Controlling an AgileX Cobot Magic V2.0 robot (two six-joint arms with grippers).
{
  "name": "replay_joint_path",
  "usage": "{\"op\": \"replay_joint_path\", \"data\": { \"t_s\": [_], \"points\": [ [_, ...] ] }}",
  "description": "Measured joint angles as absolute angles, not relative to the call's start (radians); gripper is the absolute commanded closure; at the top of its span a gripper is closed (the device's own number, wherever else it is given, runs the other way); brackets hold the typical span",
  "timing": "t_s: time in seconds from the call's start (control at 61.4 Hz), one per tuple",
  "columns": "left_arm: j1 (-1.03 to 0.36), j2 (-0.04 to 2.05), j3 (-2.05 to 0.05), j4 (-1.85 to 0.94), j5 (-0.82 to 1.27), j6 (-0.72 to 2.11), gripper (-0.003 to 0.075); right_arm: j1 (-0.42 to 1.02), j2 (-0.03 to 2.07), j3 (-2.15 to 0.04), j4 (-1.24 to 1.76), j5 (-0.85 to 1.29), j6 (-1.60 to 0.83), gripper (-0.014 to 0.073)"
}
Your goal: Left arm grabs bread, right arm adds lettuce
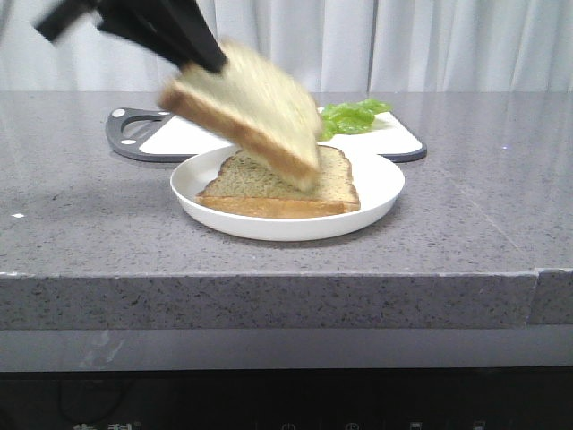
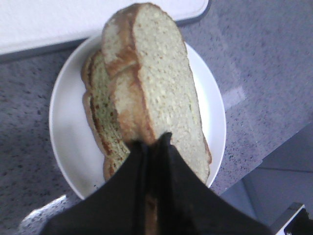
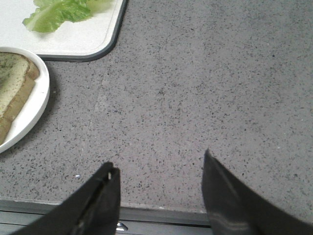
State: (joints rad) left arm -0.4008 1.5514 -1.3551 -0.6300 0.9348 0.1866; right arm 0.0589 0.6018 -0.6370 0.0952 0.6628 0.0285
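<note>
front view: we log the left tool (image 1: 208, 59), black, up top left, clamped on the bread (image 1: 246, 112). bread is off the plate, tilted, upper end in the tool, lower corner hanging just over the second slice (image 1: 282, 184); contact w/ it we can't tell, bread is motion-blurred. second slice lies flat on the white plate (image 1: 380, 179). plate sits on the grey speckled surface (image 1: 89, 224). behind plate: white cutting board w/ dark rim (image 1: 161, 139); lettuce (image 1: 354, 116) lies on its right part, well apart from the bread. right tool not seen here.

left wrist view: we see the left tool (image 2: 154, 147) w/ fingers (image 2: 178, 181) pressed together on the near end of the bread (image 2: 166, 93), crust edge facing us. second slice (image 2: 100, 107) under and beside it, on the plate (image 2: 68, 137). board corner (image 2: 73, 19) beyond the plate; surface (image 2: 259, 73) around.

right wrist view: we note the right tool (image 3: 159, 171), fingers (image 3: 100, 196) spread wide, nothing between, over bare surface (image 3: 195, 88). plate rim (image 3: 39, 98) w/ second slice (image 3: 14, 83) at one side. lettuce (image 3: 61, 12) on the board (image 3: 93, 41), far from this tool.
</note>
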Motion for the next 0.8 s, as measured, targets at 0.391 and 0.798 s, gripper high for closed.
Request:
{"op": "replay_joint_path", "data": {
  "t_s": [0.391, 0.798],
  "points": [
    [-0.157, 1.133, -1.125, -0.561, 0.942, 0.19, 0.0741, 0.059, 0.708, -0.672, 0.207, 0.614, 0.028, 0.0188],
    [-0.008, 0.866, -0.921, -0.464, 0.962, 0.191, 0.0741, 0.059, 1.142, -0.91, 0.367, 0.599, -0.017, 0.0071]
  ]
}}
